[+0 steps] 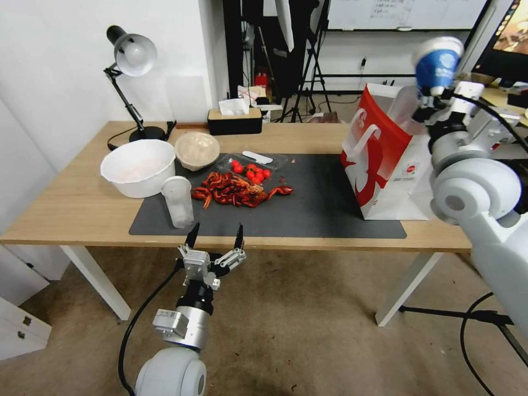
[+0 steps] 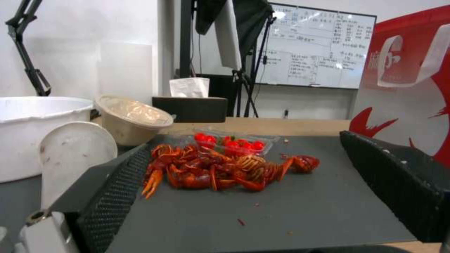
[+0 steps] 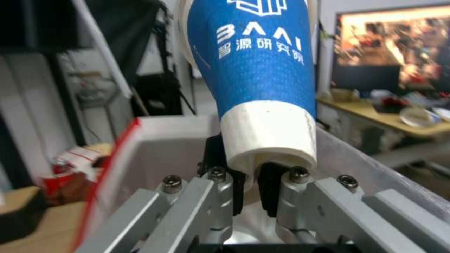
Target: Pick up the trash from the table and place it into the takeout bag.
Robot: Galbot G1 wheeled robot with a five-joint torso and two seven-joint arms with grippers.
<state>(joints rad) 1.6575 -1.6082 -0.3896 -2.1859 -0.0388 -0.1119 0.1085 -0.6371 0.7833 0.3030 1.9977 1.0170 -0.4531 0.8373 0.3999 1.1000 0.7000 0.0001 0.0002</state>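
One blue cup (image 1: 437, 63) sits pinched by its base in my right gripper (image 1: 426, 99), raised over the takeout bag's (image 1: 385, 159) open mouth at the table's (image 1: 66, 203) right end for dropping in, while my left gripper (image 1: 214, 235) hangs spread open off the front edge.

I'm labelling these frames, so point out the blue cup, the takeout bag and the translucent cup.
blue paper cup (image 1: 437, 65), head view, blue side wall.
takeout bag (image 1: 374, 159), head view, red side panel.
translucent plastic cup (image 1: 179, 202), head view, side wall.
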